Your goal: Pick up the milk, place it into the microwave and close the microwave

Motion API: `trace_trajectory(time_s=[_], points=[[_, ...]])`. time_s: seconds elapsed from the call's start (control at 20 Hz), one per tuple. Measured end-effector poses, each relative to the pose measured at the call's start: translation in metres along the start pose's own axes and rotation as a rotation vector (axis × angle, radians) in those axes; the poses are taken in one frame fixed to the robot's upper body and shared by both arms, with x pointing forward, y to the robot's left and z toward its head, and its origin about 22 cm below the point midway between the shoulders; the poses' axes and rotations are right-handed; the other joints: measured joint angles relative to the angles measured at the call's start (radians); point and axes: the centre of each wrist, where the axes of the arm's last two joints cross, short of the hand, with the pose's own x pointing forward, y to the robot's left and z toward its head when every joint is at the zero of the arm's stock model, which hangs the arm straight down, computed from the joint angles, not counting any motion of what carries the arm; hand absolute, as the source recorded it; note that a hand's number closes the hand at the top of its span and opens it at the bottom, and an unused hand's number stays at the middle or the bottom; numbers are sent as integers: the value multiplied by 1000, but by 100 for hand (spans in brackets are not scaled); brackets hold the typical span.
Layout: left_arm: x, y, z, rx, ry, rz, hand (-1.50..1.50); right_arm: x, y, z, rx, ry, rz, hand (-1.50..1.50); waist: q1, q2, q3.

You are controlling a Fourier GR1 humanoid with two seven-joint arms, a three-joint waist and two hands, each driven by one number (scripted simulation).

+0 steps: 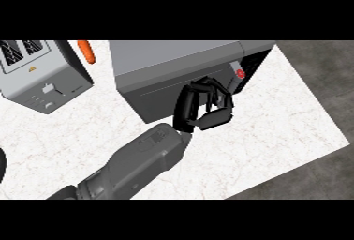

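The right forearm [138, 159] came in from the lower edge and lay slantwise over the white counter [276, 131]. At its end the right hand [204, 110] was clenched, its fingers curled in front of the door [155, 98] of the microwave [173, 56], and I could see nothing held inside them. The left hand did not show. The door looked shut, and the dark strip at its right was the control panel. Beside that strip stood a small pale shape with a red spot, which I took to be the handle on the outside of the microwave, though it was too much hidden to be sure. I judged that the milk carton would be light and that its thin walls would give a little under a squeeze. Its smooth skin could slip, so the best hold would be around the middle of the body from the side, below the cap, keeping it upright. It was probably not fragile, but it could tip over easily. If the milk was in place, nothing was left to do. The door looked stiff and hinged at the left, so a push near its free right edge would have served best to close it. Farther to the left stood a toaster [38, 70], and beside it, at the far edge, lay a small orange thing [85, 50].
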Motion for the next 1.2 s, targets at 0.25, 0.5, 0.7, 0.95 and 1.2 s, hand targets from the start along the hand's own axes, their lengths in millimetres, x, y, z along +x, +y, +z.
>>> trace_trajectory(time_s=[0.25,0.5,0.7,0.95,1.2], points=[[0,0,0,7,-2,6,150,2,-2,-2,18,6,-16,-150,-2,0,0],[-1,0,0,8,-11,7,150,3,-4,-2,26,12,-28,-150,-3,0,1],[-2,1,0,16,-12,7,150,7,-6,-4,40,8,-21,-150,-6,-2,1],[-5,1,0,-8,-24,-15,150,10,-8,-6,63,2,-33,-150,-10,-1,2],[-7,0,-1,-37,-12,-79,150,12,-8,-10,98,-16,-64,-150,-3,-5,4]])
